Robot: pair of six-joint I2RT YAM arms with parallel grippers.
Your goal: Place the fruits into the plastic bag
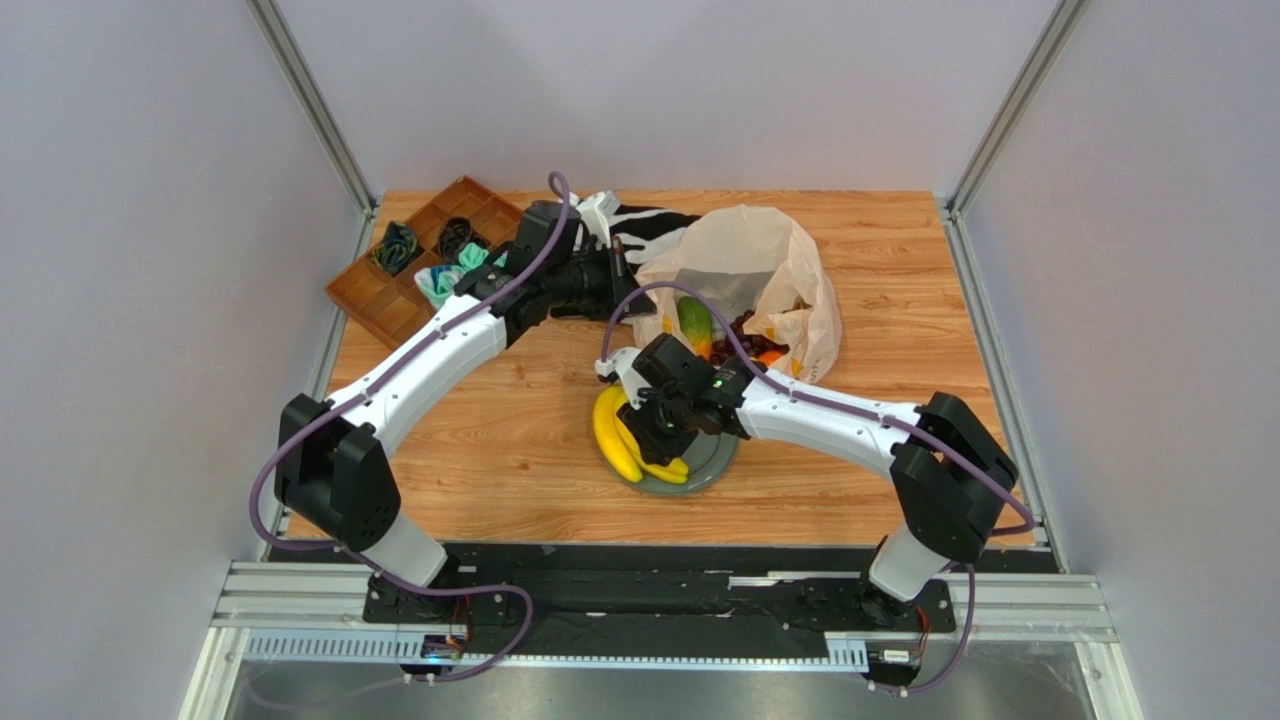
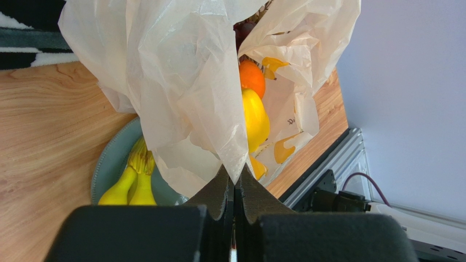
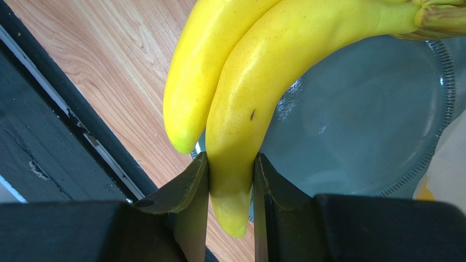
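Right wrist: bananas [image 3: 240,98] cropped (bag [image 3: 455,153] edge only)

Near the front middle of the table [image 1: 496,435], bananas [image 1: 610,435] on a plate [image 3: 355,125], overhanging its left rim. Just behind the plate, plastic bag [image 1: 751,248], mouth toward it, with an orange [image 2: 251,78], a small fruit [image 2: 255,119] and grapes [image 2: 243,30] inside. Behind the bag's left side, cloth [image 1: 649,228]. At the far left corner, compartmented tray [image 1: 379,308].

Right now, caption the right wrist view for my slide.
Right end effector pinching the tip of the bananas at the edge of the grey plate.
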